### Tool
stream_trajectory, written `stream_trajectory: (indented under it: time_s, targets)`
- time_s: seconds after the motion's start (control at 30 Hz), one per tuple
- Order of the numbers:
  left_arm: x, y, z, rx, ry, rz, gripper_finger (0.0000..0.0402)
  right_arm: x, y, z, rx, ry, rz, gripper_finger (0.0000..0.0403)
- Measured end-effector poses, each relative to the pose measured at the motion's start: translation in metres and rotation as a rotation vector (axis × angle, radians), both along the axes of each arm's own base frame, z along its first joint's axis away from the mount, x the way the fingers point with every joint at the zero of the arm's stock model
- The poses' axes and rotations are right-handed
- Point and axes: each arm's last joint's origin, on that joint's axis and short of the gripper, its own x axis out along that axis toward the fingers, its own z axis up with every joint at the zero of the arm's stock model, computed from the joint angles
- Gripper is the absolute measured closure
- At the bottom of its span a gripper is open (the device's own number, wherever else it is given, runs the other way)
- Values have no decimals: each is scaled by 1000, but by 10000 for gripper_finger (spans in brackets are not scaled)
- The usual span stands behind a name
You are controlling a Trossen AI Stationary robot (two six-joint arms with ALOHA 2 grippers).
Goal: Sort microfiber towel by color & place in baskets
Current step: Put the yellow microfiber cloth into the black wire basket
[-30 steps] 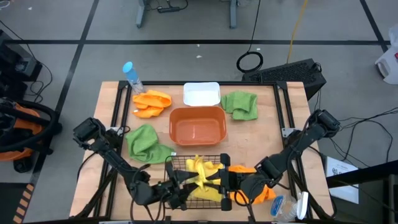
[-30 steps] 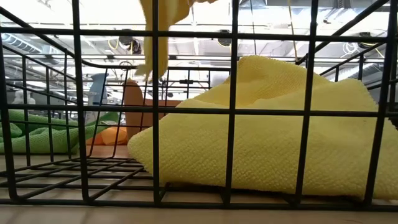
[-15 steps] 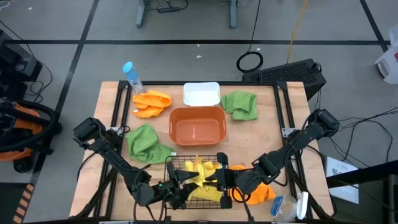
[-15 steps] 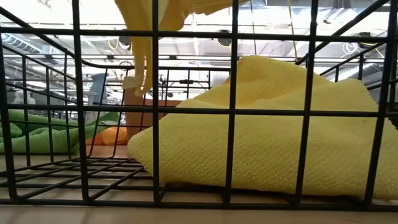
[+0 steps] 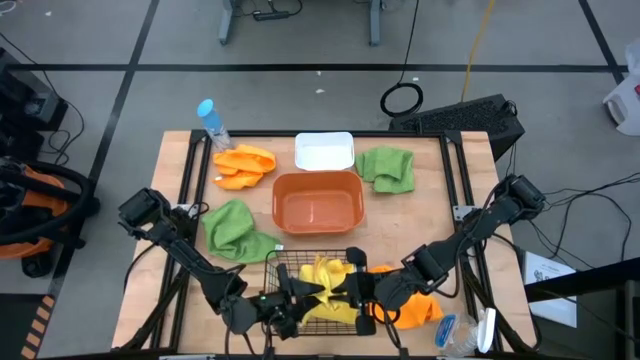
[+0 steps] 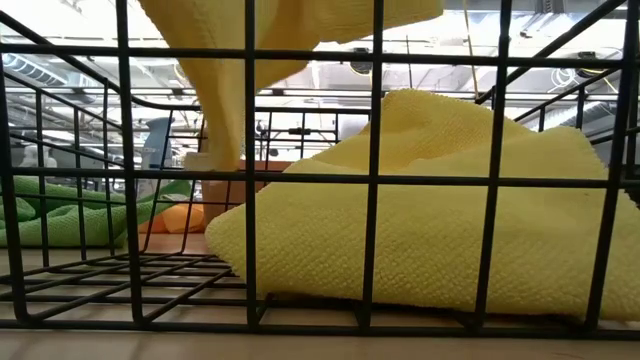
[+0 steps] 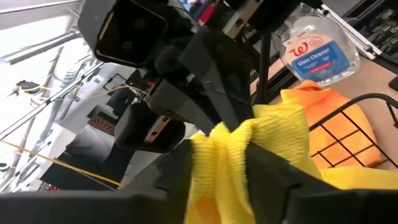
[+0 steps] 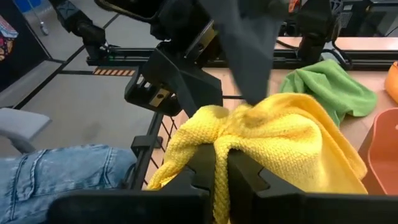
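A yellow towel (image 5: 325, 275) hangs bunched between both grippers over the black wire-mesh basket (image 5: 277, 262) at the table's near edge. My left gripper (image 5: 297, 293) and right gripper (image 5: 352, 290) face each other, the right shut on it and the left still closing. A second yellow towel (image 6: 430, 220) lies on the basket floor, and the held towel's hanging part (image 6: 225, 90) dangles above it. Two green towels (image 5: 238, 230) (image 5: 388, 168) and an orange one (image 5: 243, 165) lie on the table. Another orange towel (image 5: 412, 306) lies right of the basket. The orange-brown tub (image 5: 318, 182) and white bin (image 5: 325, 139) stand beyond. My left gripper is closing on a bunched fold of the yellow towel (image 7: 219, 140) between its two fingers, coming level from the table's left. The towel is lifted, with cloth hanging below the fingers. My right gripper pinches a gathered fold of the same towel (image 8: 219, 127) between its fingers, level from the table's right. Slack cloth drapes around and below them.
A blue-capped clear bottle (image 5: 212, 122) stands at the far left by the orange towel. A spray bottle (image 5: 455, 330) lies at the near right corner. A person's jeans-clad leg (image 8: 62, 168) shows beyond the table's near edge.
The held yellow towel has come down: its hanging part now reaches deeper into the basket, near the towel lying there. Both grippers have closed further on it.
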Motion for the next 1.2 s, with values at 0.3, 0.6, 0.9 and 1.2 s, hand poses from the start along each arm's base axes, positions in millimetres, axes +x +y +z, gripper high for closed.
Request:
stream_trajectory:
  time_s: [0.3, 0.6, 0.9, 1.2]
  targets:
    - [0, 0, -2, 16, 17, 3, 389, -1, -1, 1, -40, -5, 8, 370]
    - [-12, -11, -10, 35, 64, 39, 398, -4, -2, -3, -73, 46, 10, 277]
    - [-16, -7, -26, 10, 164, 69, 400, -18, -13, 8, -71, 85, -65, 185]
    - [-15, 2, -38, -37, 246, 90, 387, -30, -11, 10, -30, 147, -81, 159]
